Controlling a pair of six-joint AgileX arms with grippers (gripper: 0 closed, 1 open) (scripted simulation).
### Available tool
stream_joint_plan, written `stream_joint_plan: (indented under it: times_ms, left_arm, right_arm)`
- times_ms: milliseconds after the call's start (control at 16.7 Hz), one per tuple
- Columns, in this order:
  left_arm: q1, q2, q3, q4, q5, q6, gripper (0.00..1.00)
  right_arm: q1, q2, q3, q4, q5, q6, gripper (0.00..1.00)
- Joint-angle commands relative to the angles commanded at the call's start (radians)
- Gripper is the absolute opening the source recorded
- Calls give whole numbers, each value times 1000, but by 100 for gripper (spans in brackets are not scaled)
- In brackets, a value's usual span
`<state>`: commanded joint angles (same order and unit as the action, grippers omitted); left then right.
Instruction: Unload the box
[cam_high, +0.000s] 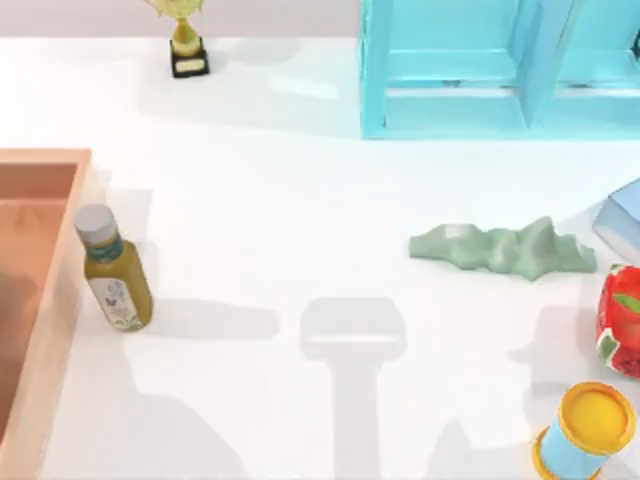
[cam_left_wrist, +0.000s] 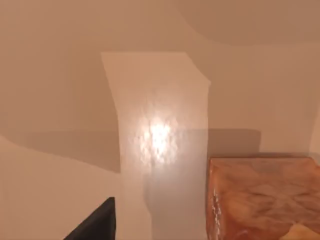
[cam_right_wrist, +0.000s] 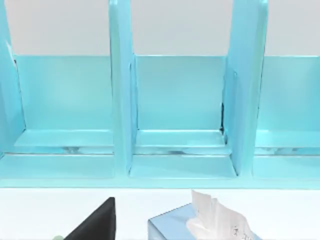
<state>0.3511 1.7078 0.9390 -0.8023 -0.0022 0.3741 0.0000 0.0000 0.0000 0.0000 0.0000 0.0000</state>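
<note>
Right, status from where I stand:

Box: salmon-orange box (cam_high: 40, 300) sits at the desk's far left edge, cut off by the top view's left border; thick peach rim wall faces the middle of the desk.
Box interior: left wrist view looks at peach surfaces close up, with a brown marbled block (cam_left_wrist: 260, 197) low in the frame; can't say what the block is.
Bottle: olive-yellow bottle (cam_high: 113, 270) with a grey cap stands on the desk just beside the box's right wall, outside it, cap on top.
Left hand: one dark finger (cam_left_wrist: 95, 225) shows at the edge of the left wrist view, near the peach surfaces; can't tell whether the fingers are apart or together, and nothing is visibly gripped.
Right hand: one dark finger (cam_right_wrist: 97, 222) shows in the right wrist view, facing the shelf; open or closed, can't tell.
Box vs hands: left hand's camera is right up against the peach surfaces; right hand is well apart from the box, over on the shelf side.
Shelf: cyan shelf unit (cam_high: 500, 70) at the far right of the desk, compartments open toward the front.
Tissue box: pale-blue tissue box (cam_right_wrist: 200, 225) in front of the shelf, white tissue sticking up.
Other desk items: green crumpled cloth (cam_high: 500, 250) right of centre; red carton (cam_high: 620, 320) at the right edge; yellow-lidded can (cam_high: 585, 430) near the right front corner; gold trophy (cam_high: 185, 40) at the far side.
</note>
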Motion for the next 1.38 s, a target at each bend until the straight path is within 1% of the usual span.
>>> stream_joint_plan:
  times_ms: [300, 1080, 1140, 1380]
  left_arm:
    - [0, 6, -10, 17, 0, 0, 100]
    - [0, 6, -10, 17, 0, 0, 2]
    - [0, 6, -10, 17, 0, 0, 0]
    - [0, 6, -10, 17, 0, 0, 0]
  right_arm:
    - [0, 0, 0, 0, 0, 0, 100]
    - [0, 0, 0, 0, 0, 0, 100]
    - [0, 0, 0, 0, 0, 0, 100]
    - [0, 0, 0, 0, 0, 0, 100]
